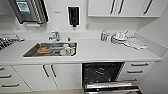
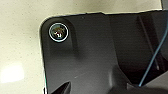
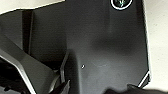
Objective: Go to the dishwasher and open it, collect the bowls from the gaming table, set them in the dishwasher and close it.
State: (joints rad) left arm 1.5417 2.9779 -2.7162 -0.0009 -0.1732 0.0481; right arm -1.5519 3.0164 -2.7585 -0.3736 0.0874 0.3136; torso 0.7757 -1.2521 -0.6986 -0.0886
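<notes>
one dishwasher (image 1: 102,72) stands open at lower right, under the counter (image 1: 100,51); sink (image 1: 32,51) at left holds dishes; end effector state: cannot tell.

A kitchen is showing here. A steel sink (image 1: 51,49) is sitting in the white table (image 1: 100,53), and the dishwasher (image 1: 102,72) is standing open below.

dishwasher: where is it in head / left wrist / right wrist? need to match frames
Head: dishwasher low, right of centre, under the countertop, right of the sink; its door is dropped open.
Left wrist: the robot's dark plate over pale floor.
Right wrist: dark plate with pale floor beside it.
Shared landmark: the pale floor, probably the same as the strip at the head view's bottom edge.
</notes>
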